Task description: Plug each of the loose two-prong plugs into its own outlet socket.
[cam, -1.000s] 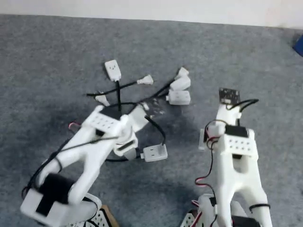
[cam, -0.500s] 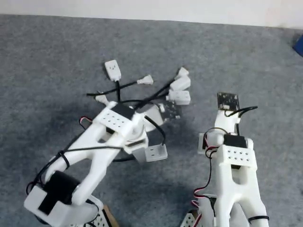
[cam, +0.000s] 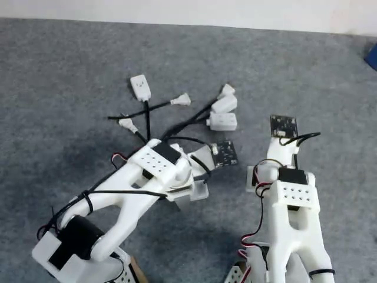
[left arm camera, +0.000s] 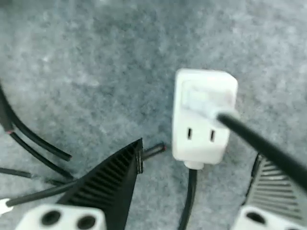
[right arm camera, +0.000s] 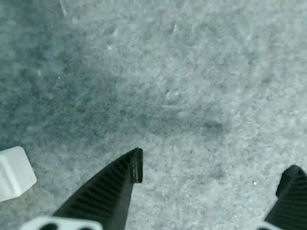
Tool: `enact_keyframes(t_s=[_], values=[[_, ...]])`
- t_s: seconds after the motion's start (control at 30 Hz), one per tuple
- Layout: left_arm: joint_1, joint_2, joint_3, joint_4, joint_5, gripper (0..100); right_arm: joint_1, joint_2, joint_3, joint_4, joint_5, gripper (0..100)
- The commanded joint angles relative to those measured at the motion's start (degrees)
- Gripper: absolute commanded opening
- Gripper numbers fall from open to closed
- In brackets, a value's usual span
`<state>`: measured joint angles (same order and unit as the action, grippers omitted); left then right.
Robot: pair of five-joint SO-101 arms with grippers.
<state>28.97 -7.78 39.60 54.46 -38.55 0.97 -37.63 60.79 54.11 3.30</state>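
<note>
Spread apart, the jaws of the left gripper (left arm camera: 199, 153) held nothing. One ribbed black finger (left arm camera: 112, 184) and its paler partner (left arm camera: 271, 191) stood to either side of a white outlet socket (left arm camera: 204, 112), which lay on the grey carpet (left arm camera: 86, 52) just beyond the fingertips. Whether either finger touched it could not be told. The socket's two slots faced up, and its black cord (left arm camera: 188, 201) ran back between the fingers. A black cable (left arm camera: 259, 141) rose from a white plug in the socket's far end. A short cord end (left arm camera: 153, 151) lay just beside the ribbed fingertip, and several black cords (left arm camera: 29, 141) trailed off beyond that.

From the high view, the left arm (cam: 154, 162) leaned over that same socket (cam: 199, 191), covering most of it.

The right gripper (right arm camera: 213, 170) also had its jaws wide apart and empty over bare carpet, with a white block (right arm camera: 14, 172) at the edge of its view. The right arm (cam: 294, 194) stood well apart from the left.

Farther out on the carpet, a second socket (cam: 140, 87) lay at the end of its cord. One loose plug (cam: 182, 100) and a second loose plug (cam: 126, 124) lay near it, neither of them inserted. Three white pieces (cam: 222, 106) were clustered together between the two arms; whether they were plugs or sockets could not be told.
</note>
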Motion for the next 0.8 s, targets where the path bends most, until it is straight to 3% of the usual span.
enact_keyframes(t_s=[0.0,0.13,0.37,0.6,0.77], values=[[0.8,-1.2,0.7,-3.5,0.5,36,-0.7,-1.6,-0.1,-0.7,0.4,41.4],[1.0,5.0,0.4,-6.2,0.7,35,-0.7,-1.6,-0.1,-0.7,0.4,41.4],[1.0,13.9,-5.8,-6.2,0.5,23,-0.7,-1.6,0.0,-0.6,0.4,41.4],[0.6,14.3,-10.2,-1.2,0.7,0,-0.7,-1.6,0.0,-0.7,0.4,41.4],[0.4,14.2,-13.4,4.3,0.5,0,-0.7,-1.6,0.0,-0.7,0.4,41.4]])
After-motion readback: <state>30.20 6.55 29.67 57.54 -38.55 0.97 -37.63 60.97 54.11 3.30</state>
